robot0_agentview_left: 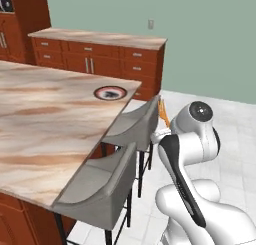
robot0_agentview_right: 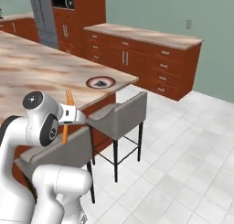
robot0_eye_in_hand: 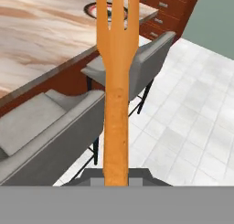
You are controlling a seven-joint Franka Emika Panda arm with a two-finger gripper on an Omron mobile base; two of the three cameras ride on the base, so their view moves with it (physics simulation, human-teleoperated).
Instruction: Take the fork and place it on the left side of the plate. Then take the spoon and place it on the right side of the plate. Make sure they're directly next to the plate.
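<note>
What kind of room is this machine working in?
A home kitchen, apparently: a marble-look island counter with grey stools pulled up to it, wooden cabinets along the wall, and a plate set out.

No legible text, labels, brands or numbers anywhere

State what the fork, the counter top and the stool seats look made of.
Fork: wood or matte plastic, judging by its flat orange, faintly speckled, glossless surface. Counter top: polished stone, seemingly marble, with beige and brown veining. Stool seats: grey fabric or moulded plastic, plain and matte.
</note>
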